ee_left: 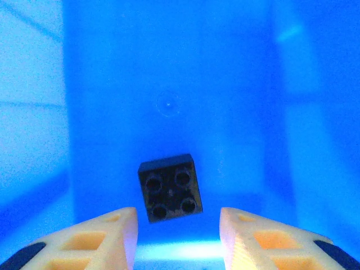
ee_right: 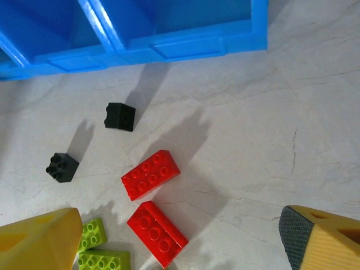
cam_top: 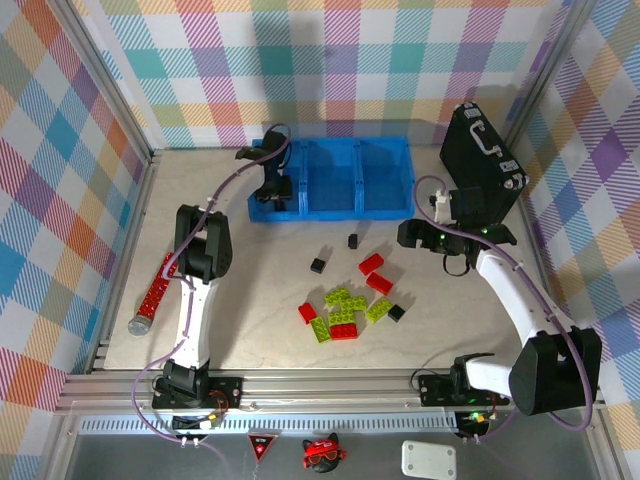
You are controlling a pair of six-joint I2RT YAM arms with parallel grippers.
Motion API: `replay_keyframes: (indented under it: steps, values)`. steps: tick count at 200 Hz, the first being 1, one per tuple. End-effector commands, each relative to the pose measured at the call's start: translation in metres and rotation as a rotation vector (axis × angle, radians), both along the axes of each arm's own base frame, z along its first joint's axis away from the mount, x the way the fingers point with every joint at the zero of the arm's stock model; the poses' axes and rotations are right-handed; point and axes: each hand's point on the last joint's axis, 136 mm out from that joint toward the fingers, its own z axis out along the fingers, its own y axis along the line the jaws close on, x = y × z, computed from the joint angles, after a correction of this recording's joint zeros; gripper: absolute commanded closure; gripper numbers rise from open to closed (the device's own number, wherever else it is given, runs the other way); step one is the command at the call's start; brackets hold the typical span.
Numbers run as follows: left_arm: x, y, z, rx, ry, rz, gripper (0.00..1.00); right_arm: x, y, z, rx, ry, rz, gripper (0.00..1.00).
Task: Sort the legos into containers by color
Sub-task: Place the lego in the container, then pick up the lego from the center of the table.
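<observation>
The left pincer (ee_left: 177,216) is hanging part-open and empty inside the tray's (ee_left: 169,84) nine-o'clock bin, with a black brick (ee_left: 170,188) lying free beneath it. Closing now risks snagging the brick. The right pincer (ee_right: 180,230) is gaping wide and empty over red bricks (ee_right: 151,174); a careless descent risks scattering them.

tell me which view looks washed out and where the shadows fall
Left wrist view: heavy blue cast inside the containers, walls soft and glowing, a bright band at the bottom, black lego readable. Right wrist view: sharp, red legos throw long shadows toward the containers. Top external view: evenly lit, soft shadows.
</observation>
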Motion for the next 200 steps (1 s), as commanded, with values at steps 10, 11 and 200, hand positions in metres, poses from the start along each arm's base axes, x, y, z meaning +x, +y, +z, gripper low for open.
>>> replay_keyframes:
  steps: [10,11,200]
  values:
    - [-0.02,0.008,0.059,-0.004,-0.083,-0.014,0.57,-0.006,0.015,0.002,0.005,0.04,0.023,0.1]
    - [-0.021,0.008,0.059,-0.004,-0.082,-0.015,0.57,-0.007,0.016,0.001,0.004,0.042,0.024,0.1]
    - [-0.153,0.096,0.069,0.018,-0.055,-0.071,0.55,-0.005,0.083,-0.079,-0.37,0.236,0.394,0.09]
